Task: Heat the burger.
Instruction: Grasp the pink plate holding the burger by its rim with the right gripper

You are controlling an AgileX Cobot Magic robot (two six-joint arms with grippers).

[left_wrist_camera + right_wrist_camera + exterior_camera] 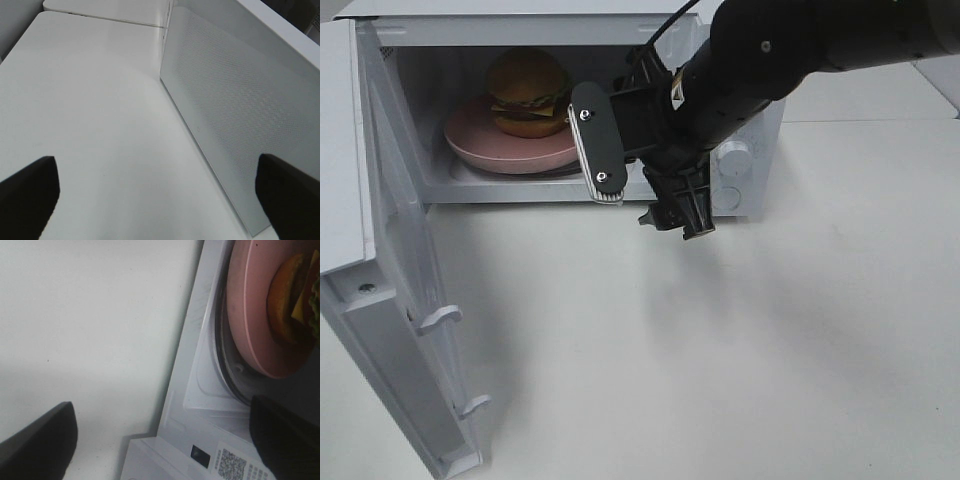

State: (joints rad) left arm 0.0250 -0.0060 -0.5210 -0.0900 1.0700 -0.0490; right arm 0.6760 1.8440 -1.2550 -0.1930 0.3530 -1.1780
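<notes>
Exterior high view is showing a white bench [740, 360] carrying a white microwave [765, 140], its door [395, 290] standing wide open at the left, with the burger [527, 85] sitting on a pink plate [480, 150] inside the cavity. The right gripper [650, 210] is hovering just before the opening, right of the plate, its arm reaching in from the upper right, jaws released and empty. The left gripper [160, 200], in its wrist view, is hanging above the bench beside a perforated white panel [235, 115], jaws released too.
</notes>
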